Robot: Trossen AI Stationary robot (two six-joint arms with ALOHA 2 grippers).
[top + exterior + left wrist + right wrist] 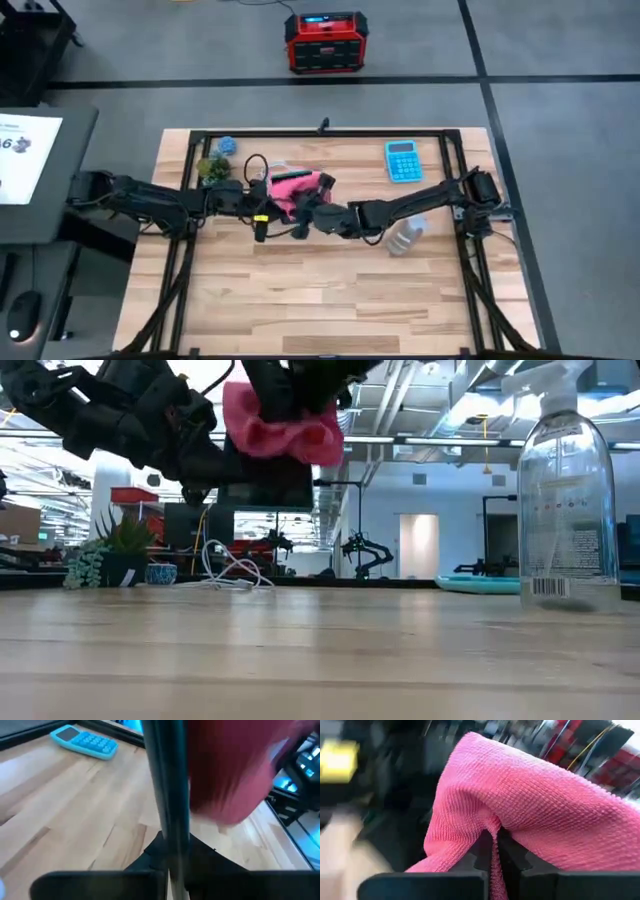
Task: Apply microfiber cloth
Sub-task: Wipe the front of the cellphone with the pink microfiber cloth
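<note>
right end effector pinches waffle-textured microfiber cloth

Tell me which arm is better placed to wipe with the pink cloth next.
Right, probably. The right gripper is shut on the pink cloth, held above the table; the left gripper grips a thin dark object edge-on.

Bunched pink microfiber cloth aloft

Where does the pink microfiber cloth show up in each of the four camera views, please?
High view: the microfiber cloth sits at centre, between the two grippers.
Low view: top centre, held above the table.
Left wrist view: a pink blur at upper right.
Right wrist view: fills the frame, pinched in the right gripper.
Shared landmark: the blue calculator, also in the left wrist view.
</note>
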